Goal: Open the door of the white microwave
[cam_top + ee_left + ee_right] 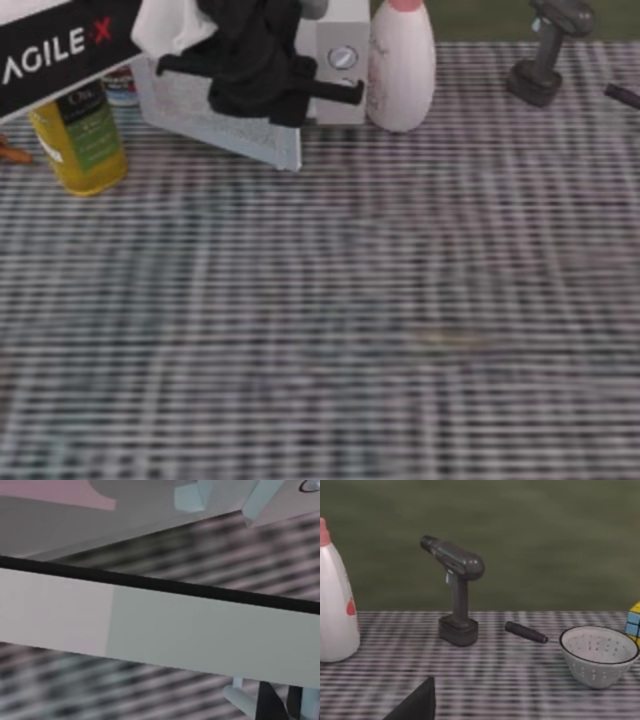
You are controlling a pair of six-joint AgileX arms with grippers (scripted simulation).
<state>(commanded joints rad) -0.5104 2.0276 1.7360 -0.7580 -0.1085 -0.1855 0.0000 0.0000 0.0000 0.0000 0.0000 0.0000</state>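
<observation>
While bent over the microwave (pixel 335 50) at the table's (pixel 330 330) far edge, left of centre, left arm hides most of that box; only the knob panel with one knob (pixel 342 57) shows clear of it. Door (pixel 215 112) only partly open, hinged at its left end, right end swung a little forward, its mesh window lying at a slant over the striped cloth with the free corner pointing toward the near side. Left gripper (pixel 262 72) sits right above the door's free end, black fingers spread sideways, one reaching toward the knob panel; cannot tell from above whether anything is pinched between them. Left wrist view filled by a pale flat band with a dark upper edge, striped cloth above and below, too close to read more.

White bottle (pixel 401 70) with pink cap stands just right of the microwave, almost touching. Yellow bottle (pixel 80 135) stands left of the door, near it. Drill (pixel 545 50) upright far right at the back, a small dark bit (pixel 526 632) beside it. Right wrist view also shows a white colander (pixel 598 655) and part of a coloured cube (pixel 634 622) past it. Right gripper out of sight; only a dark wedge at the right wrist view's edge.
</observation>
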